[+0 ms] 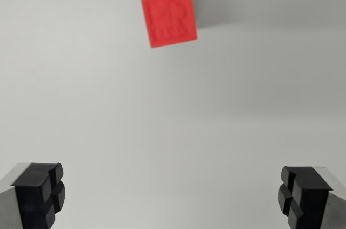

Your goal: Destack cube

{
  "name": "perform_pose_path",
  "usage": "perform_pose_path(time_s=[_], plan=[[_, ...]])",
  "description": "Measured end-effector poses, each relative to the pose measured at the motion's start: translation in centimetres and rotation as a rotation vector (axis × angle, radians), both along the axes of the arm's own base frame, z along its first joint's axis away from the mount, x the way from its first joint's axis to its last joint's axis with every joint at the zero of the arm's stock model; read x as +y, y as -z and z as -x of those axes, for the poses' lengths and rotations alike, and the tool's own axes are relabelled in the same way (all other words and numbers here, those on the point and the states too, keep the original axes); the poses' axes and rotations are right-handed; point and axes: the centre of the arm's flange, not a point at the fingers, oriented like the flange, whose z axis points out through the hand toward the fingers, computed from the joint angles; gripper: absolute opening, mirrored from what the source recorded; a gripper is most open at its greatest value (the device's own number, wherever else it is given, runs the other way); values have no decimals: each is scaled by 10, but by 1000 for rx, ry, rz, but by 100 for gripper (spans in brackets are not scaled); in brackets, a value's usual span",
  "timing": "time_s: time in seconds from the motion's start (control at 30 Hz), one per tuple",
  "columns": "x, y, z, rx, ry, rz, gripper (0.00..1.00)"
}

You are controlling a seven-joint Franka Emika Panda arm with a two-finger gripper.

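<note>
A red cube with an embossed figure on its top face shows near the upper middle of the wrist view, seen from above on a pale grey surface, casting a shadow toward the wrist view's right. Whether another cube lies under it cannot be told from this angle. My gripper is open, its two black fingertips at the bottom corners, wide apart, with nothing between them. The cube lies well beyond the fingertips, slightly toward the wrist view's left of centre.
A plain pale grey table surface fills the whole view.
</note>
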Motion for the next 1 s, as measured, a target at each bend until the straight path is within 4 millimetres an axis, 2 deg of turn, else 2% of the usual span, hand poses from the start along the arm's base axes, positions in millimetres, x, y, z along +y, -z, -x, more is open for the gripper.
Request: perform_pose_path(time_s=[0.5,1.0], plan=[[0,2,-1,2,-4,0,100],[0,34,-15,1,-67,-2,100]])
